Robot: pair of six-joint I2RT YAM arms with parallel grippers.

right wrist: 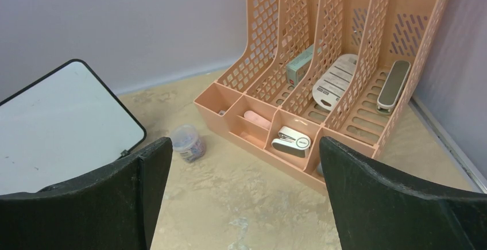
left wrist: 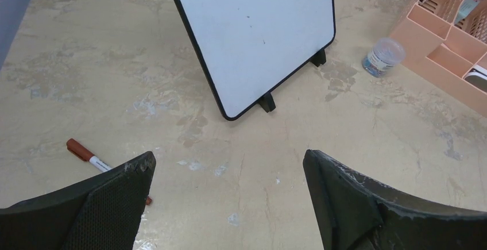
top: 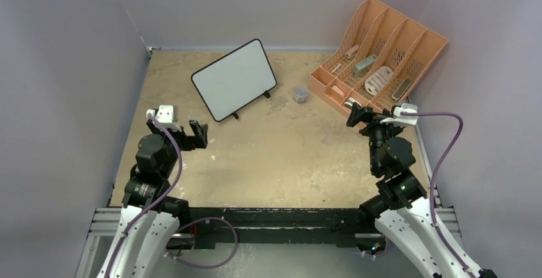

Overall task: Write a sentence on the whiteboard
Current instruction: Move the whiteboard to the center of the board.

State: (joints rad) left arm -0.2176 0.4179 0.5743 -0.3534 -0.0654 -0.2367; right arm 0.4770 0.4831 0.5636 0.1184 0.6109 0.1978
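Scuffed tan tabletop [top: 287,163], whiteboard [top: 234,80] propped back-left, blank bar some specks. Left gripper [left wrist: 230,164] and right gripper [right wrist: 244,146] both spread wide, gripping nothing. Marker [left wrist: 86,153] lying beside the left one, not picked up. Basically zero progress, whole sentence left.

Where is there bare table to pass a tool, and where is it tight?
Free: the table middle between left tool and right tool, nearer than the whiteboard; and the far-left corner. Tight: jar between whiteboard and organizer; marker by the left tool.
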